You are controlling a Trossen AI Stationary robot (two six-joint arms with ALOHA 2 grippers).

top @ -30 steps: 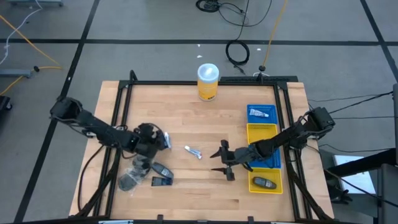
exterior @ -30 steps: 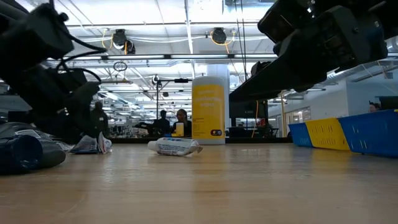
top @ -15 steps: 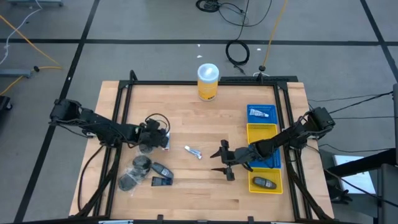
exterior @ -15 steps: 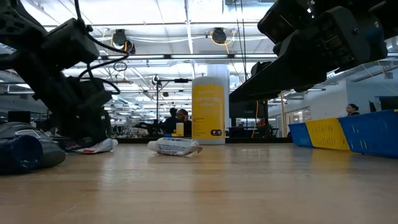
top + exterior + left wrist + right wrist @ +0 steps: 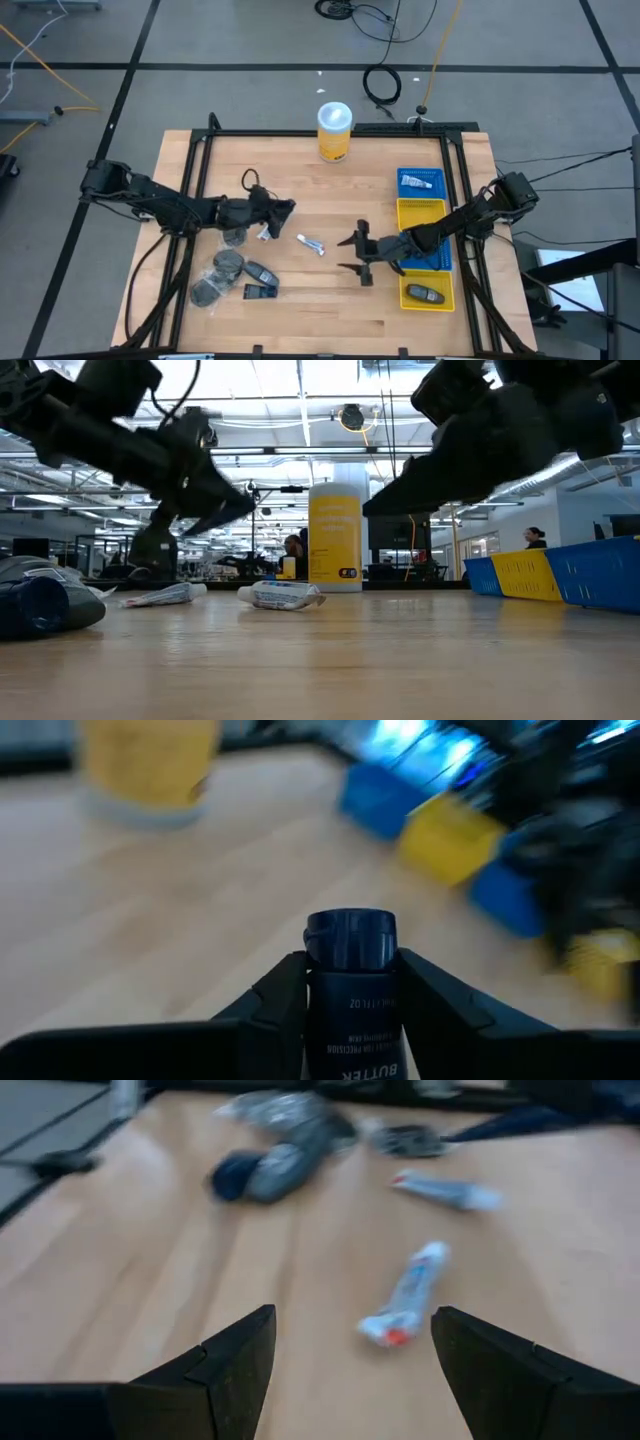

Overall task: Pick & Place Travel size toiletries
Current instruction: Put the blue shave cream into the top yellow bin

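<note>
Wooden tabletop (image 5: 300, 300): bins (image 5: 425, 240) at its right edge held two toiletries; several lay left. Left gripper (image 5: 350, 982) clamped a dark bottle (image 5: 349, 990); right gripper (image 5: 350, 1350) hovered mid-tabletop, jaws apart.

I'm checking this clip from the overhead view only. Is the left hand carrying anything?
Observer: Yes. The left wrist view shows the left hand shut on a small dark bottle with a blue cap.
Operator: Is it off the table?
Observer: Yes. In the low view it hangs above the table, and a white tube lies beneath.
Operator: And the right hand?
Observer: The right hand is open and empty. A red-tipped tube lies on the wood ahead of it.
</note>
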